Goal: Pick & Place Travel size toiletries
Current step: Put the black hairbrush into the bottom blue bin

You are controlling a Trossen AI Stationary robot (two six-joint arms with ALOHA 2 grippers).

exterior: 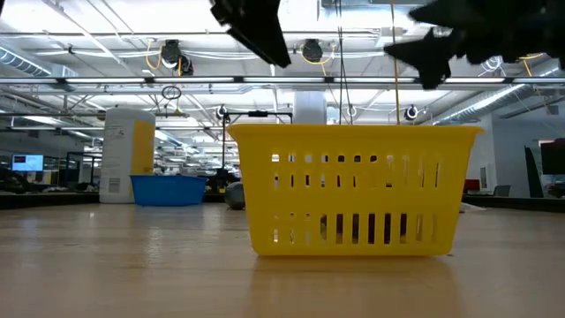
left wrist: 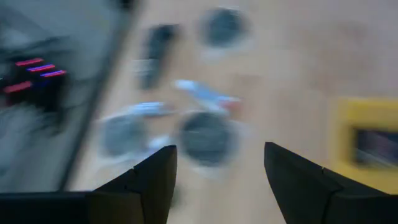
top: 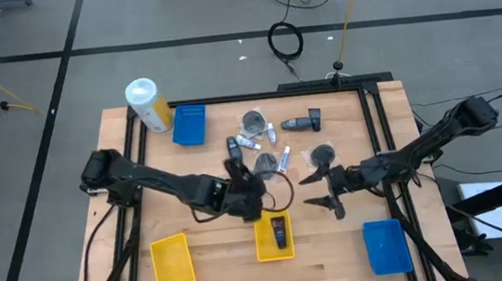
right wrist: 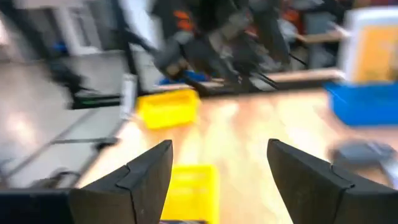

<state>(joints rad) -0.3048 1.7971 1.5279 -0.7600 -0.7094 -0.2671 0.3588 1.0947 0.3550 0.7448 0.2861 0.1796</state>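
Observation:
The toiletries lie loose on the far middle of the table: roundish grey packets (top: 254, 121) (top: 266, 165) (top: 323, 154), dark bottles (top: 233, 147) (top: 314, 118) and thin white tubes (top: 251, 140). One dark bottle (top: 279, 232) lies in the middle yellow tray (top: 262, 248). My left gripper (top: 244, 180) (left wrist: 217, 180) hangs open above the table between that tray and the pile, with a grey packet (left wrist: 205, 137) just ahead of its fingers. My right gripper (top: 319, 195) (right wrist: 217, 180) is open, in the air to the tray's right, holding nothing.
A second yellow tray (top: 172, 263) sits near left, blue trays stand far left (top: 190, 124) and near right (top: 386, 245), and a white-and-yellow canister (top: 147, 105) stands at the far left corner. In the low view the yellow tray (exterior: 353, 190) fills the middle, both grippers above it.

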